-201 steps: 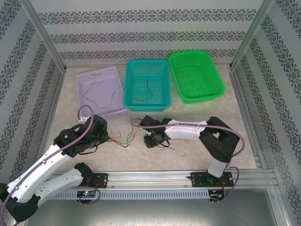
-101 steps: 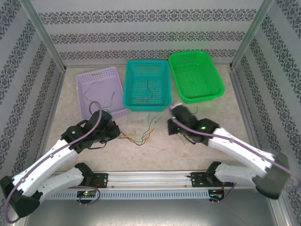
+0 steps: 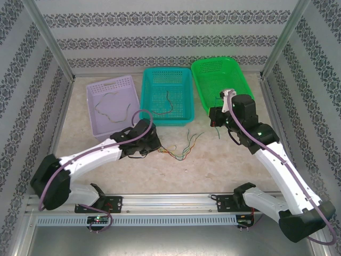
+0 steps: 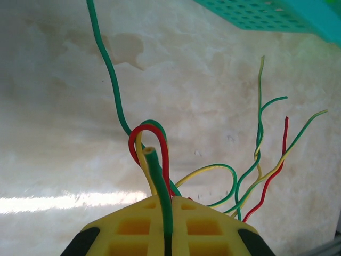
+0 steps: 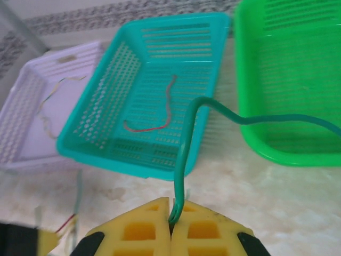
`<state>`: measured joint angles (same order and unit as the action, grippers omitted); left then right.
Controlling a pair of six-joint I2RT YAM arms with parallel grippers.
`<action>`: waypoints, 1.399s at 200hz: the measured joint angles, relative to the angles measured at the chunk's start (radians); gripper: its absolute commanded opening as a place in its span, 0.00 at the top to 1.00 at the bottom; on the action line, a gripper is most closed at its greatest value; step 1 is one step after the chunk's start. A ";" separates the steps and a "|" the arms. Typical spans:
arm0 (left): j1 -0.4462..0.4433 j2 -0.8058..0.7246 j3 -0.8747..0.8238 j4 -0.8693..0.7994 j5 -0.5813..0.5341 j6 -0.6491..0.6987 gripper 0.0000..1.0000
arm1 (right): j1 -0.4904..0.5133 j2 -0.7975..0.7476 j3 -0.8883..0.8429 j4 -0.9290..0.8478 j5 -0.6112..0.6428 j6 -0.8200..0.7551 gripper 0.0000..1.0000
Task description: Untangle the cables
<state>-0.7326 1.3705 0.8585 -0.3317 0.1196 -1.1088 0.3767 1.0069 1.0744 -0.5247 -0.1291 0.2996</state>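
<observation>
Patterned walls closed in a pale marbled bench (image 3: 224,160), with a purple basket (image 3: 109,82), a teal basket (image 3: 166,71) and a green basket (image 3: 213,61) in a row along its far side. A red cable (image 3: 166,105) lay in the teal basket and a pale cable (image 3: 114,106) in the purple one. The left gripper (image 4: 170,205) hung a little above the bench just in front of the teal basket, shut tight on a bundle (image 4: 152,160) of green, yellow and red cables, their loose ends fanning out to its right over the bench. The right gripper (image 5: 170,208) hung near the green basket's near left corner, its jaws pressed together on one green cable (image 5: 184,160), which rose from the fingers and curved off over that basket's rim. Whether this strand's far end was clear of the bundle could not be told. The step in hand looked like sorting by colour: one green strand drawn out. The next move would call for carrying it fully over that basket and parting the jaws to drop it, with the left gripper pinning the bundle so nothing else gets dragged along.
</observation>
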 measured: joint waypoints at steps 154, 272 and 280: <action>0.077 -0.145 0.227 -0.092 -0.011 -0.120 0.33 | 0.216 -0.018 -0.145 0.186 -0.228 -0.555 1.00; 0.230 0.157 0.582 -0.244 0.597 0.110 0.43 | 0.303 0.080 -0.132 0.183 -0.217 -0.847 1.00; 0.230 0.167 0.590 -0.250 0.609 0.122 0.45 | 0.305 0.082 -0.128 0.182 -0.217 -0.851 1.00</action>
<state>-0.5022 1.5372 1.4487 -0.5816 0.7288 -0.9867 0.6819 1.0889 0.9463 -0.3428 -0.3462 -0.5514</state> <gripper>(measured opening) 0.568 0.064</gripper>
